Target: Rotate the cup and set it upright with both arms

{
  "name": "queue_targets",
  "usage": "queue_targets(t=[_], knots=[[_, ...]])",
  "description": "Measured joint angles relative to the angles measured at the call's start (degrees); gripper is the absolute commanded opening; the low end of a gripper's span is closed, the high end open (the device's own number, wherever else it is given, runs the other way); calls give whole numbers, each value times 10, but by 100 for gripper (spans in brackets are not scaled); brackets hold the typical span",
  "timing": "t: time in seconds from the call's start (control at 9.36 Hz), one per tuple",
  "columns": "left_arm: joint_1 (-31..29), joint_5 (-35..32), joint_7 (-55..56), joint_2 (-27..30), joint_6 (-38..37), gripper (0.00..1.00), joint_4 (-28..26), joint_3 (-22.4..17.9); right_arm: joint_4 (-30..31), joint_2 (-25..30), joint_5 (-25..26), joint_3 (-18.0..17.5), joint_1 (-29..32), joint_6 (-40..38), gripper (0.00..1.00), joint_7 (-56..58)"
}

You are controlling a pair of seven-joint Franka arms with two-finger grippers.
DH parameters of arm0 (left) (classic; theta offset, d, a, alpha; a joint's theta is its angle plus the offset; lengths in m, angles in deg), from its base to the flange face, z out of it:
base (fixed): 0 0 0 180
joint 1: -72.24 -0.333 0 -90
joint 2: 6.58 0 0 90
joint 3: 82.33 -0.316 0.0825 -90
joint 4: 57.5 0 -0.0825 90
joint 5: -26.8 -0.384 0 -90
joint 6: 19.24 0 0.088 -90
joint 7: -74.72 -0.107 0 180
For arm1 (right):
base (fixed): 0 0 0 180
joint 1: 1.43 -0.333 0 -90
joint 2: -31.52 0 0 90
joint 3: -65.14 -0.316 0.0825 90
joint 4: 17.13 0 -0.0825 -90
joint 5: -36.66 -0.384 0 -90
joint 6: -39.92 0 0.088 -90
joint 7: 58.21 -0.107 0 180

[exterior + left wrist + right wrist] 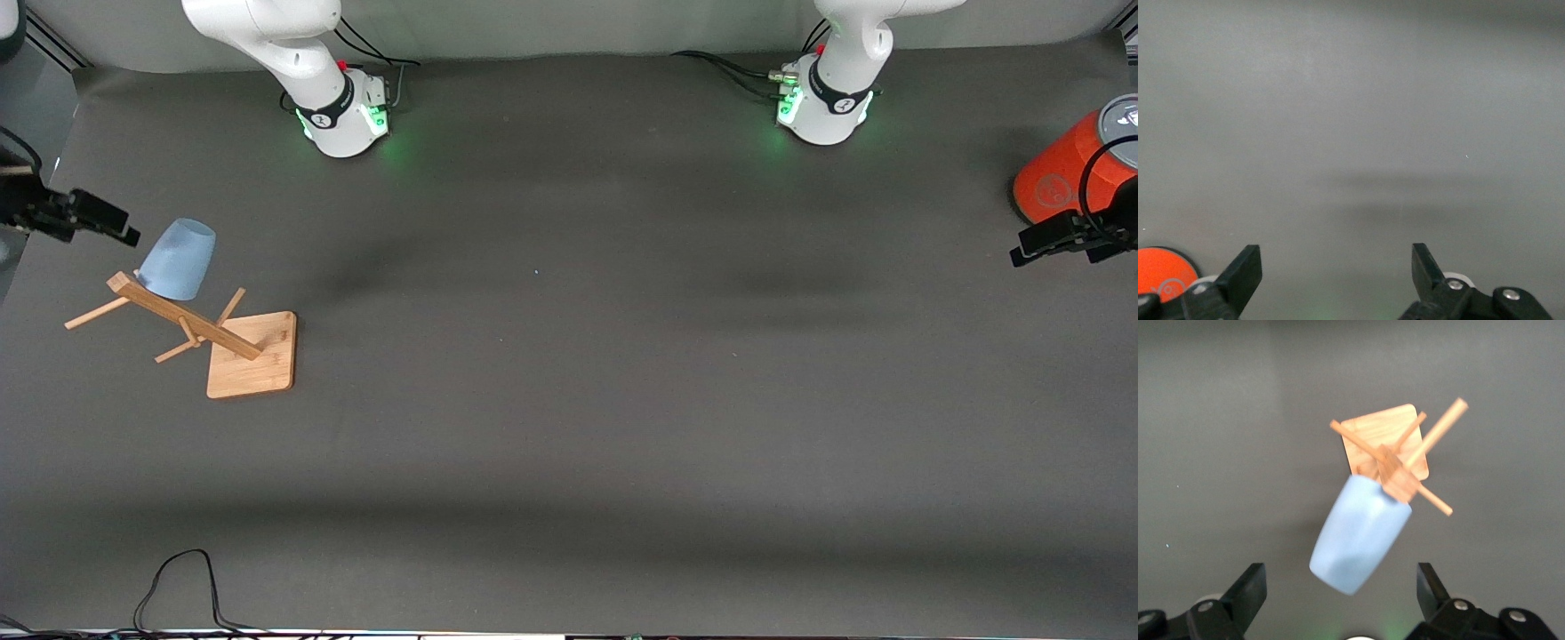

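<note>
A small pale blue tapered plastic cup (180, 259) hangs upside down on a peg near the top of a light wooden rack (191, 331) with a square base and a slanting post, standing on the dark grey surface (569, 373) toward the right arm's end. The right tool (84, 218) hovers just beside the cup, over the surface's edge, its fingers (1248, 593) spread wide and holding nothing. The left tool (1058, 242) waits over the other end, just beside a large orange cylinder with a grey lid (1071, 173), fingers (1245, 270) likewise wide apart and empty.
</note>
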Motion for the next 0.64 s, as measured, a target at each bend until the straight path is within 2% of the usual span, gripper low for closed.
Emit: queue_targets(t=[0.21,0.64], knots=[[-8,-13,-11,-43,4,100,20,-1,18,11,0,13,3,0,100,-45],[-38,-13,-28,-204,15,100,108,0,27,5,0,14,-1,3,100,-302]])
